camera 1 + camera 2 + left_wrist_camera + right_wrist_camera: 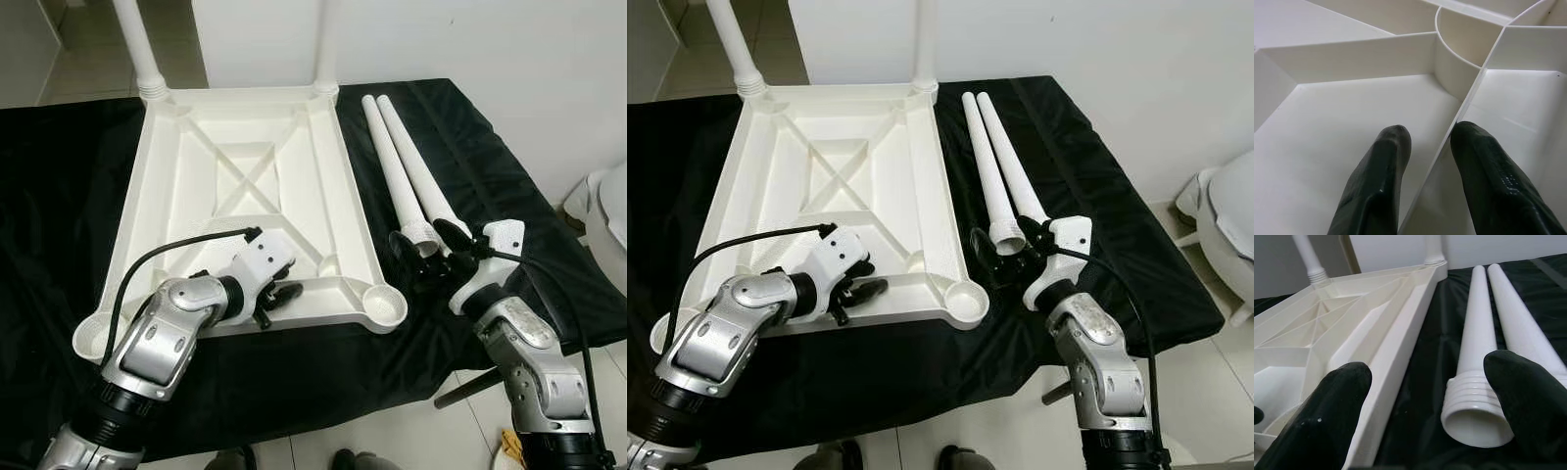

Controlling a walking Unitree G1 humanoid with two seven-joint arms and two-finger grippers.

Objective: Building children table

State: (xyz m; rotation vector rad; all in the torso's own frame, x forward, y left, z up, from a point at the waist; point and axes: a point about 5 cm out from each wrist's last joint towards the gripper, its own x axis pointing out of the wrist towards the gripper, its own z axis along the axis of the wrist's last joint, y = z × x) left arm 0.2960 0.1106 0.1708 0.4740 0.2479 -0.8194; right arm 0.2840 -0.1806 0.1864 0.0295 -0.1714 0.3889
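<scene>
The white plastic table top [245, 176] lies upside down on a black cloth [59, 196]. Two white legs [137, 49] [326, 44] stand screwed into its far corners. The near corner sockets [384, 305] [93, 338] are empty. Two loose legs [397, 171] [423, 166] lie side by side on the cloth to the right, threaded ends [1474, 411] toward me. My left gripper [1425, 142] is open at the top's near edge, its fingers [1386, 166] astride a thin rib. My right gripper [1432, 382] is open, with the nearer leg's threaded end between its fingers.
The cloth ends just before me, with tiled floor [411, 431] below. A white rounded fixture [607, 211] stands at the right. A dark rod [470, 387] pokes out under the cloth's near right edge. A white wall [470, 39] is behind.
</scene>
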